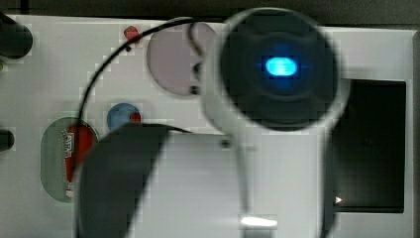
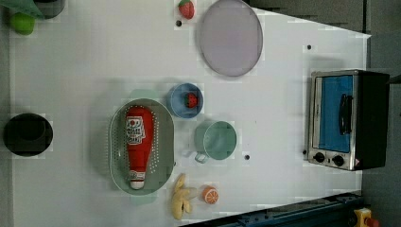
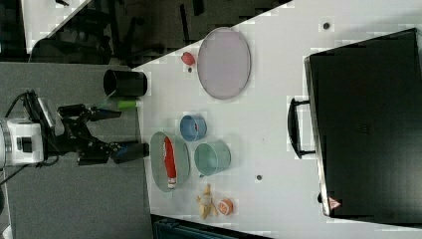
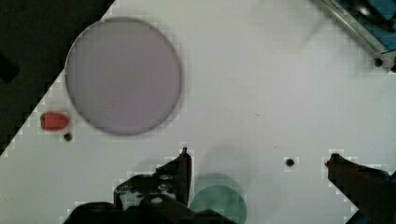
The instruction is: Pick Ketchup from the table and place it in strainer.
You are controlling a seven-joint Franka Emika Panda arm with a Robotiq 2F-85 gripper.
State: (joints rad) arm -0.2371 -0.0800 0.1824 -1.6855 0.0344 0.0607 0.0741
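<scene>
Red ketchup (image 2: 139,144) lies inside pale green strainer (image 2: 116,142) on worktop (image 2: 85,71) | gripper (image 3: 117,132) wide open, empty, well above | risk: descending again could knock the bottle out.

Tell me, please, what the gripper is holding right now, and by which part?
Nothing: the gripper is open and empty, off the table, while the ketchup lies in the strainer.

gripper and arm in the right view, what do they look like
The gripper is black, with two long dark fingers on a black mechanical body, fixed to a white wrist block with dark cables looping off it. In the top view the arm is a bulky white casing with black sections, a glowing blue light and a thin black cable.
</scene>
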